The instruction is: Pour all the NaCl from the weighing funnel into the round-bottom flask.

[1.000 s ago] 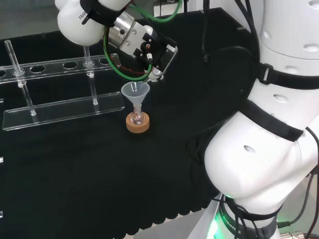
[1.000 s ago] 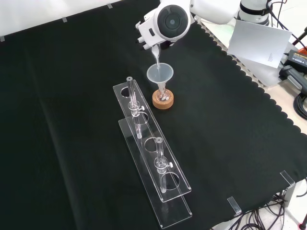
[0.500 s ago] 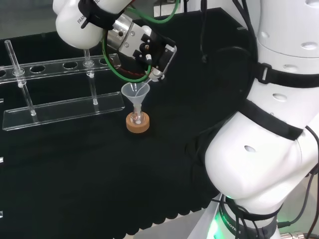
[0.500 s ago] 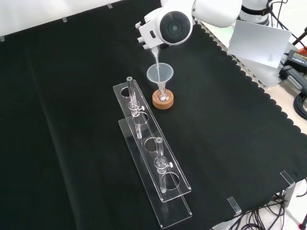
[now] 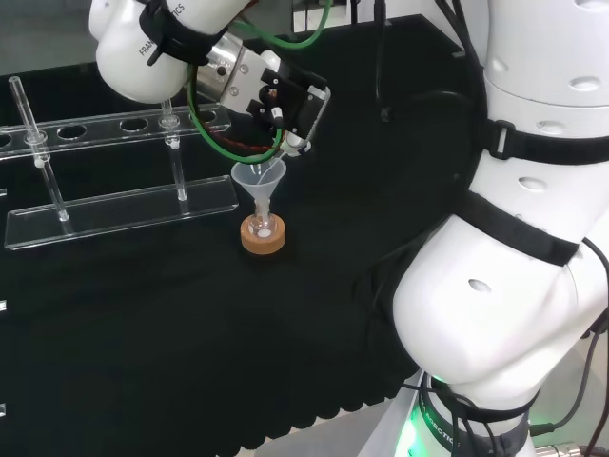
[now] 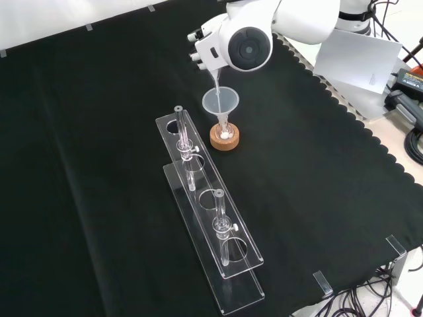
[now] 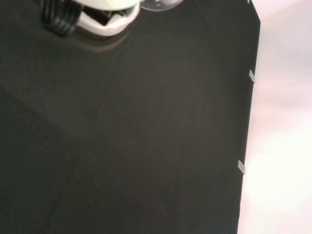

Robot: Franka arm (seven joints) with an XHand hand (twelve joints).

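Tilting over funnel (image 5: 259,178), robot hand (image 5: 285,103) gripping weighing funnel (image 6: 215,80)

Your robot hand (image 5: 285,100) sits in the upper middle of the head view, tilted downward at the end of the white arm (image 5: 533,238), its fingers (image 6: 198,46) curled.

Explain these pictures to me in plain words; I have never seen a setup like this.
A white robot arm with a mechanical hand in place of a gripper works over a bench under black cloth. The head view looks over the arm from behind; the front view looks down from the opposite side; the wrist view looks past the palm at the cloth. On the cloth stand a clear rack with glass tubes and a small flask on a cork ring, with a funnel in its neck. The hand tips a clear weighing funnel into it.
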